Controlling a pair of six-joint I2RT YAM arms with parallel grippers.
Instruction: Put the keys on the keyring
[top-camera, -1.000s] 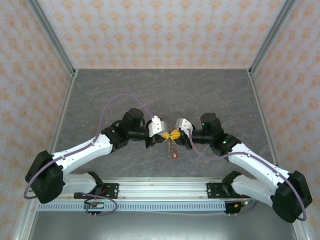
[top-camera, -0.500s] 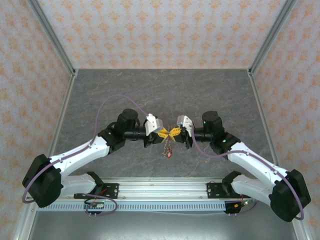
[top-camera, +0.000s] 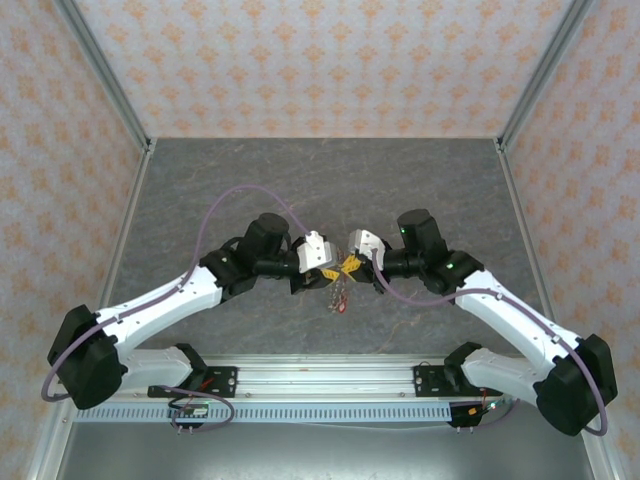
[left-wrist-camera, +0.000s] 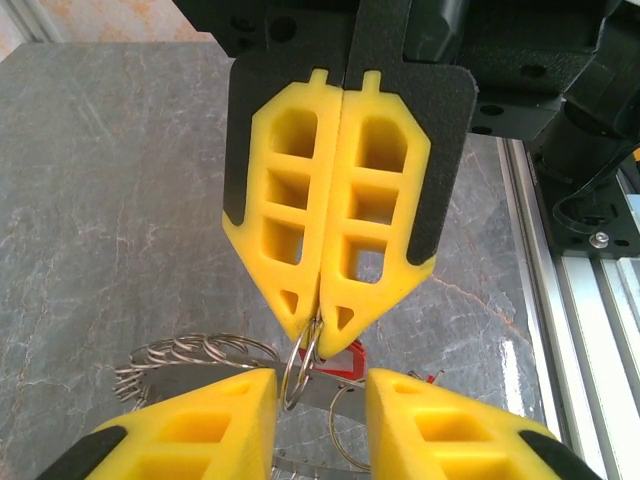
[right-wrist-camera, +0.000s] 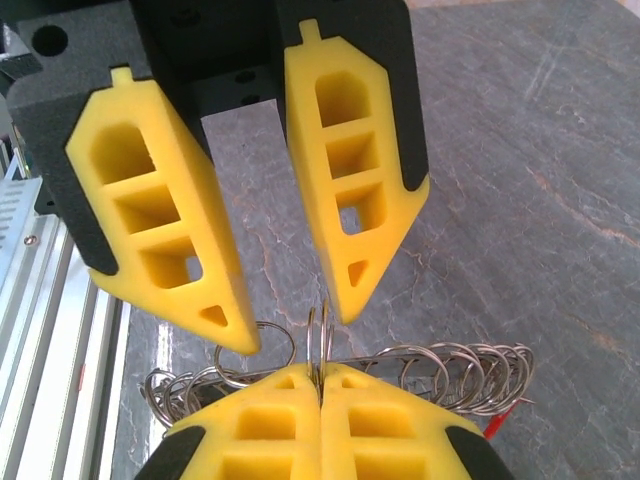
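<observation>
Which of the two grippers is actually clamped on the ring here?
The right gripper: its yellow fingers are pressed together on the small wire ring, while the left gripper has its fingers standing apart.

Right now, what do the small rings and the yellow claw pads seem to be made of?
The small rings: thin silvery wire, probably steel; they glint and look bare. The yellow claw pads: matte yellow plastic or foam, with hollow cells; whether hard or soft, the look leaves open.
</observation>
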